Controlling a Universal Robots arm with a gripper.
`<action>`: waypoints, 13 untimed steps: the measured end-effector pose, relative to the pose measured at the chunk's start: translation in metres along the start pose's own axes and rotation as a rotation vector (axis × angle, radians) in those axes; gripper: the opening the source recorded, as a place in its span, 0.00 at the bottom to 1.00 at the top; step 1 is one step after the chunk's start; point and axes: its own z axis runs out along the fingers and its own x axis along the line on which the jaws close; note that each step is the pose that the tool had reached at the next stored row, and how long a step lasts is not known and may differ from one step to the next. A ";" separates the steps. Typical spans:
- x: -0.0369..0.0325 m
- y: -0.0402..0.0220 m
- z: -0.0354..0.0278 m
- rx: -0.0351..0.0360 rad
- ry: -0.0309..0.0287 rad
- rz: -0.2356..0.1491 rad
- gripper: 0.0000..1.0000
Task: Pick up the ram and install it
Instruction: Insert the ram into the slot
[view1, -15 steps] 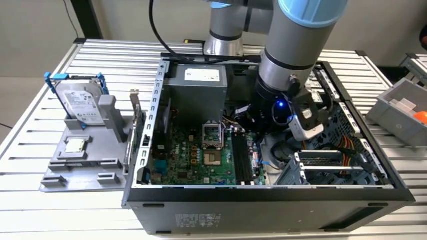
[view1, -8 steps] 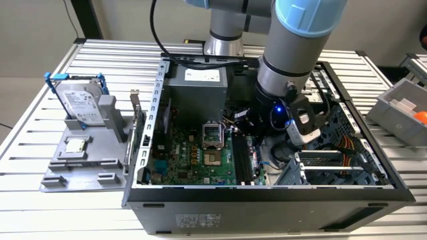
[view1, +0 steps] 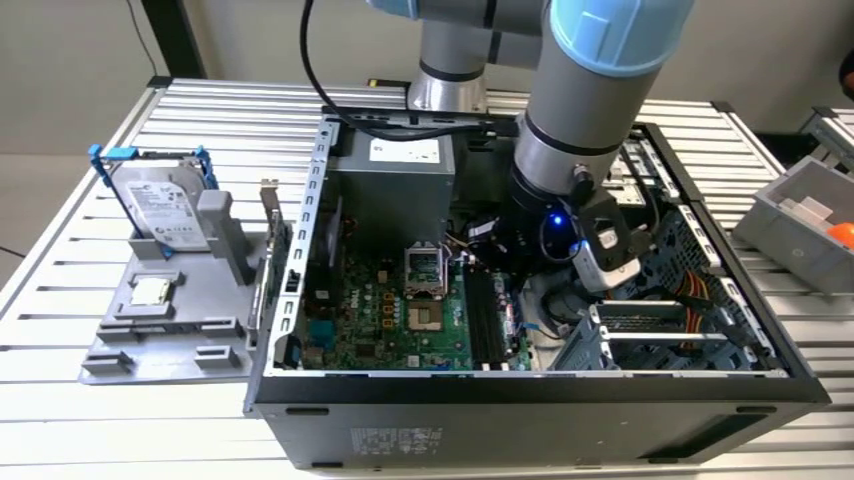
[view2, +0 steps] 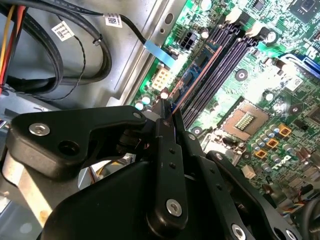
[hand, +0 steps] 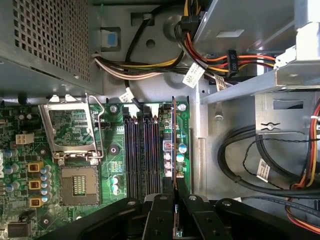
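Observation:
The ram is a thin dark board seen edge-on, standing beside the motherboard's black slots, on the side nearest the case's metal wall. My gripper is shut on its near end, one black finger on each side. In the second wrist view the ram runs from the gripper along the slots. It does not sit in a slot. In the exterior view the gripper is down inside the open computer case, beside the slots.
The open processor socket lies beside the slots. Bundled cables and a metal drive cage crowd the other side. Outside the case, a grey stand holds a hard drive in a blue bracket and a small square chip.

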 end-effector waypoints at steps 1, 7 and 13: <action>0.0000 -0.0006 0.0002 0.0001 0.0001 -0.002 0.00; -0.0001 -0.0043 0.0023 -0.0002 0.0003 -0.012 0.00; 0.0004 -0.0055 0.0061 -0.0002 0.0006 -0.019 0.00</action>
